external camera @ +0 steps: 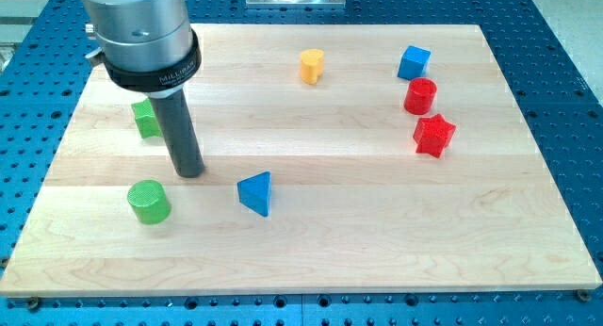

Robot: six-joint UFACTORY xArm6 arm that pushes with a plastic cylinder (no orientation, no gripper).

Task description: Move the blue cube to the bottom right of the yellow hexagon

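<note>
The blue cube [414, 62] sits near the view's top right, just above a red cylinder [420, 96]. The yellow hexagon [312, 66] lies near the top centre, well left of the blue cube. My tip [189, 171] is at the view's left, far from both. It stands above and right of a green cylinder [149, 202], just right of a green block [145, 119] partly hidden by the rod, and left of a blue triangle [256, 192].
A red star-shaped block [433, 135] lies below the red cylinder at the right. The wooden board [330, 241] rests on a blue perforated table [565, 128]. The arm's grey housing [141, 29] fills the top left.
</note>
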